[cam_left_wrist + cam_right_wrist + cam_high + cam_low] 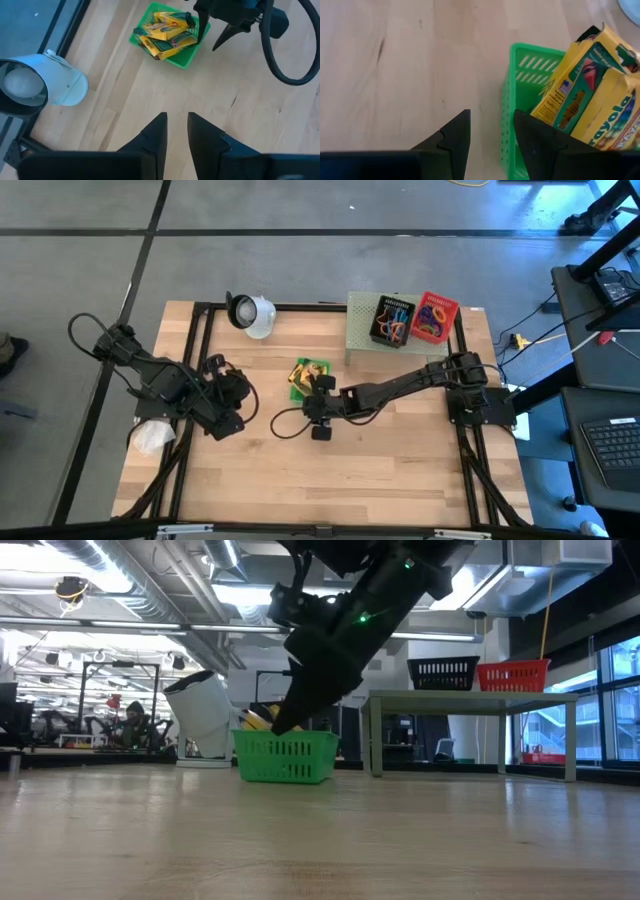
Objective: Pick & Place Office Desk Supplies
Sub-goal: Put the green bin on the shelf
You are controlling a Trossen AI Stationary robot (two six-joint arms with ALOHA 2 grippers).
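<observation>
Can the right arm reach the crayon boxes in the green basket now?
Probably yes. The right claw is open at the green basket's wall, beside the crayon boxes, with nothing between them.

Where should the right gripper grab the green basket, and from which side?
Judging from the frames, the near side wall of the green basket, from above. The right gripper already has one finger outside that thin mesh wall and one inside. The crayon boxes fill and overhang the rest, leaving little free rim. The left gripper waits apart, over bare table.
</observation>
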